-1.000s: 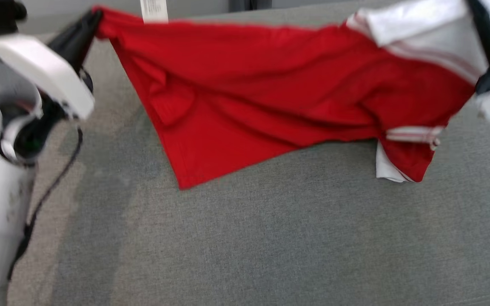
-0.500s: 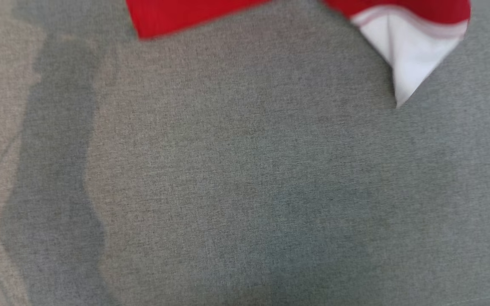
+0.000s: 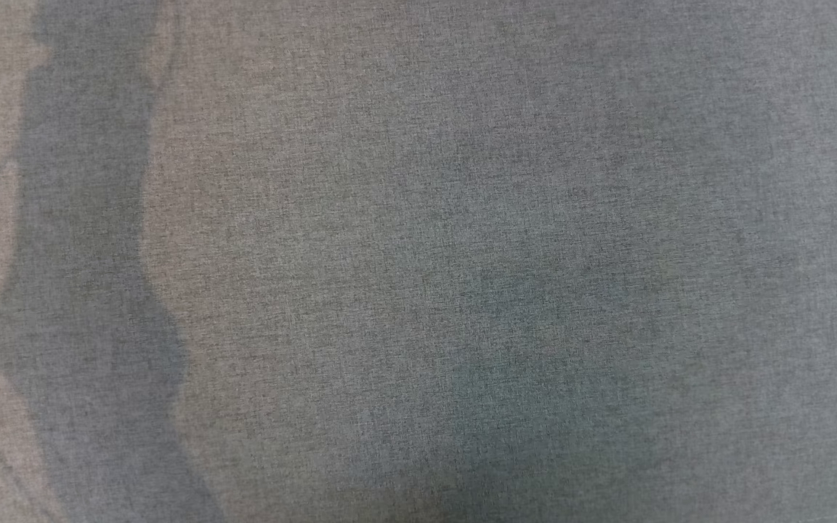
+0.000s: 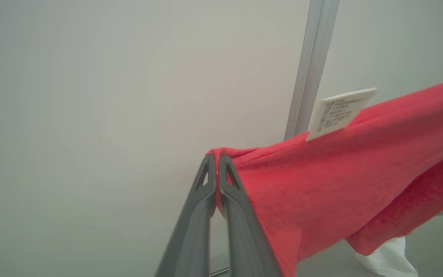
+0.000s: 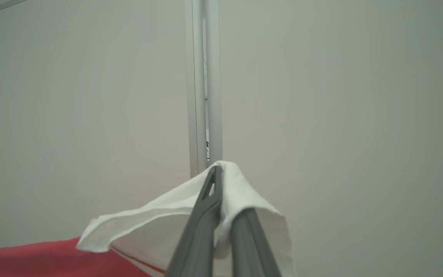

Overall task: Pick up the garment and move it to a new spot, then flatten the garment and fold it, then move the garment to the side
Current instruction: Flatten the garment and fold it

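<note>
Your left claw [image 4: 216, 159] is clamped on a red corner of the garment [image 4: 340, 173] — your right claw [image 5: 217, 171] pinches its white part, holding it up before a pale wall [image 4: 90, 96].

1. My left gripper [image 4: 217, 161] and right gripper [image 5: 215, 171] are dark grey.
2. The garment [image 4: 340, 184] is red and white. At the lower centre of my right wrist view its cloth is white with a thin red stripe.
3. Its label [image 4: 338, 111] is white with small dark print.
4. The worktop [image 3: 462, 218] is heathered grey, darker at the left.
5. The wall [image 4: 90, 96] is pale grey-beige, the post [image 4: 310, 69] silver.
</note>
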Tool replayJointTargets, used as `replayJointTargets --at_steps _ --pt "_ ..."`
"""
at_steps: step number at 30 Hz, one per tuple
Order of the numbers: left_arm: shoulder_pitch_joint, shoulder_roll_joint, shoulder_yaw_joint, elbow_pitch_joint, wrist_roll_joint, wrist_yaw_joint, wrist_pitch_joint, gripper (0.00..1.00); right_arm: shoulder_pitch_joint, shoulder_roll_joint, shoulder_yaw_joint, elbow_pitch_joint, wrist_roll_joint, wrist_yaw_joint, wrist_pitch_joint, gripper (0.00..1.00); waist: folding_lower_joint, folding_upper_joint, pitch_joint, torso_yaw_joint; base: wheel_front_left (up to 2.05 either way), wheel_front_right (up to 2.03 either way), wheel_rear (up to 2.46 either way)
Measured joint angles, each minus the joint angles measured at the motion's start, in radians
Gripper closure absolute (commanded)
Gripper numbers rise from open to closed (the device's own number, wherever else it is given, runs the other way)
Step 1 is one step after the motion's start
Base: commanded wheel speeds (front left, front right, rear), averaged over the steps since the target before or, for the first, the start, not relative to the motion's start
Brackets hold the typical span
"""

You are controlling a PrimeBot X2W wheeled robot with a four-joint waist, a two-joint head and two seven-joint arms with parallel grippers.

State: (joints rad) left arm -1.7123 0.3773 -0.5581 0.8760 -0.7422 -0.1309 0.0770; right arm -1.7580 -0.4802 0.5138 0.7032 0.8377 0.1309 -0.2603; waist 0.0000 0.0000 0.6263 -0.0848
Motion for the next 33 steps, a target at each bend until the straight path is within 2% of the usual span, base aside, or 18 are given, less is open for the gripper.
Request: replayJointTargets --at_steps 6,10,16,20,26,33 --pt "0.077 0.017 -0.107 0.015 -0.079 0.0 0.039 1.0 0.1 0.004 0.08 -0.027 0.046 0.0 -0.001 1.0 0.0 0.0 -0.022 0.002 0.0 0.0 0.0" --pt "0.174 0.031 -0.181 -0.031 -0.174 0.0 0.092 1.0 0.199 -0.019 0.171 -0.059 0.084 0.0 -0.001 1.0 0.0 0.0 -0.057 0.002 0.0 0.0 0.0" --pt "0.354 0.108 -0.263 -0.103 -0.314 0.0 0.173 1.0 0.382 -0.071 0.311 -0.14 0.206 0.0 0.035 1.0 0.0 0.0 -0.146 -0.003 0.0 0.0 0.0" --pt "0.454 0.139 -0.285 -0.14 -0.382 0.0 0.208 1.0 0.482 -0.116 0.368 -0.185 0.267 0.0 0.062 1.0 0.0 0.0001 -0.203 -0.006 0.0 0.0 0.0" --pt "0.668 0.211 -0.33 -0.245 -0.495 0.001 0.275 1.0 0.68 -0.197 0.474 -0.302 0.396 0.0 0.17 1.0 0.0 0.0 -0.325 -0.011 0.0 0.0 0.0" --pt "0.929 0.266 -0.348 -0.409 -0.593 0.007 0.257 1.0 0.909 -0.314 0.555 -0.467 0.532 0.0 0.245 1.0 0.0 0.0001 -0.473 -0.016 0.0 0.0 0.0"
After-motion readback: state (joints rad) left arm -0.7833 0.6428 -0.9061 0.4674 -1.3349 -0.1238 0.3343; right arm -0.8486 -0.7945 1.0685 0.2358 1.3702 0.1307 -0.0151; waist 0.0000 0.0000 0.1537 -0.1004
